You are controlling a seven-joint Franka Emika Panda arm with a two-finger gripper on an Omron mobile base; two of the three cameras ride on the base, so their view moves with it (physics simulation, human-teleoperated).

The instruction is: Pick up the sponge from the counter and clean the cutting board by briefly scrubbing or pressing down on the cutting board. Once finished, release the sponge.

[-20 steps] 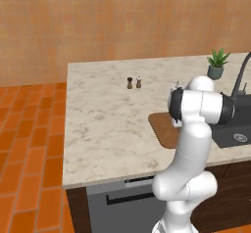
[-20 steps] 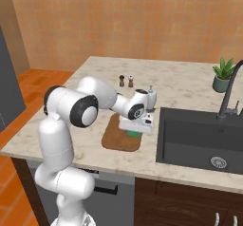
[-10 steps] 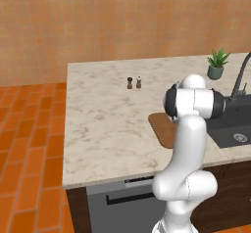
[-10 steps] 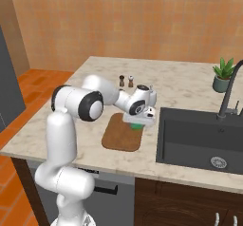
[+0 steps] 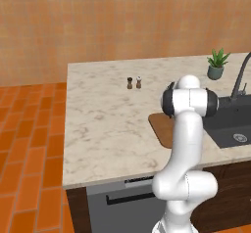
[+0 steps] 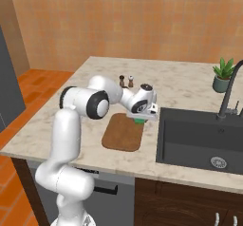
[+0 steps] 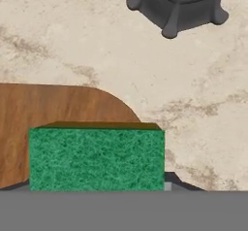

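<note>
The brown cutting board (image 6: pixel 122 134) lies on the marble counter (image 6: pixel 85 101), just left of the sink. My gripper (image 6: pixel 141 117) hangs low over the board's far right corner, shut on the green sponge (image 6: pixel 138 121). In the hand view the sponge (image 7: pixel 97 159) sits close at the bottom, its yellowish-brown side on top, covering part of the cutting board (image 7: pixel 58 111); the fingertips are hidden behind it. From the left base view my own arm hides the hand, and just the left end of the cutting board (image 5: pixel 161 128) shows.
The dark sink basin (image 6: pixel 204 139) with its faucet (image 6: pixel 228 94) lies right of the board. Two shakers (image 6: pixel 126 81) stand behind the board, and a potted plant (image 6: pixel 222 76) stands at the back right. A dark round footed object (image 7: pixel 179 2) sits on the counter ahead of the hand.
The hand has slid with the sponge from the middle of the board toward its far right corner, and the elbow has swung to the left.
</note>
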